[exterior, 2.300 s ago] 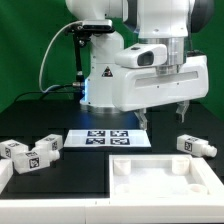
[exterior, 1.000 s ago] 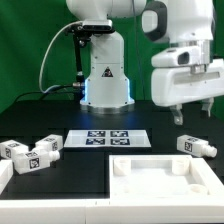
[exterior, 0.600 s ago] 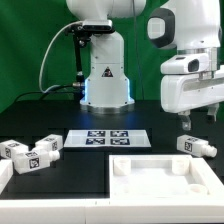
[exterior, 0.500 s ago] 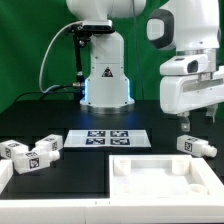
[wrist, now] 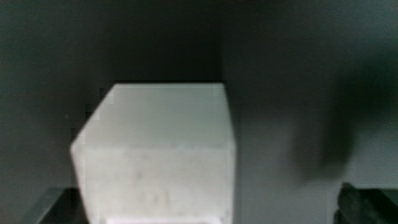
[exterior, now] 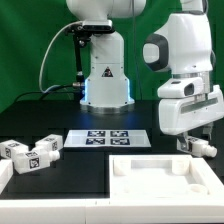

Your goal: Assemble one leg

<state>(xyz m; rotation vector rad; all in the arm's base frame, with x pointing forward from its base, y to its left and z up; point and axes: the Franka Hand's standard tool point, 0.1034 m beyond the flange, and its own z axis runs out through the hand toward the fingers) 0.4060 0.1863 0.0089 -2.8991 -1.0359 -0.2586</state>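
A leg [exterior: 207,147], a small white post with tag markers, lies on the black table at the exterior view's right. My gripper [exterior: 196,142] has come down over it, fingers on either side, and the white hand hides part of it. In the wrist view the leg [wrist: 160,150] fills the middle as a plain white block, close up. The dark fingertips [wrist: 64,205] stand apart at the edges, with a gap between the block and the far finger. The gripper [wrist: 210,208] is open around the leg. Three more legs [exterior: 12,152] [exterior: 43,152] lie at the exterior view's left.
The wide white tabletop [exterior: 130,183] with corner sockets lies at the front. The marker board [exterior: 108,138] lies in the middle, in front of the arm's base [exterior: 105,85]. A white part [exterior: 4,180] shows at the front left edge.
The gripper has moved to the exterior view's right and come down from above the table to the right-hand leg. The legs and the tabletop have not moved.
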